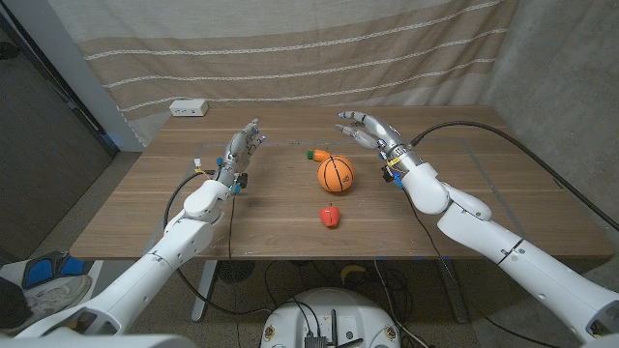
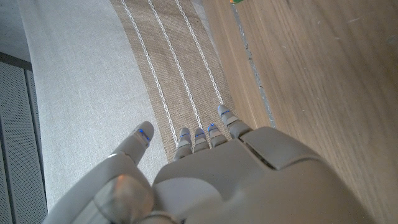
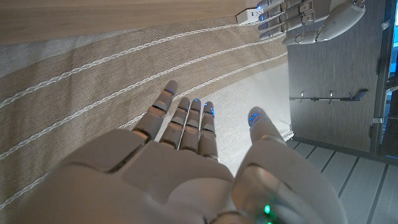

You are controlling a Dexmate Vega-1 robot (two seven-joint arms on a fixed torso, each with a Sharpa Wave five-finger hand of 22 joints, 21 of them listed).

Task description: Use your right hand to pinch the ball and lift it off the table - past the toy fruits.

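My right hand point(image 1: 366, 128) spread wide, holding nothing, above the table point(image 1: 145, 208) behind the ball point(image 1: 336, 174), left hand point(image 1: 242, 148) open too

Matt wooden table point(image 1: 484, 208); striped woven cloth curtain point(image 1: 290, 58) behind.

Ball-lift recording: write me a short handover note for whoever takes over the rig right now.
Right hand: open, fingers spread, raised past the ball, holding nothing.
Left hand: open, idle on the table's left side, apart from everything.
Ball: orange, on the table at centre, untouched.
Toy fruits: a red one nearer the robot than the ball; a carrot-like one just behind the ball.
Done: nothing yet; the ball has not been pinched.
Left: bring the right hand onto the ball, pinch it, lift it clear of the table.
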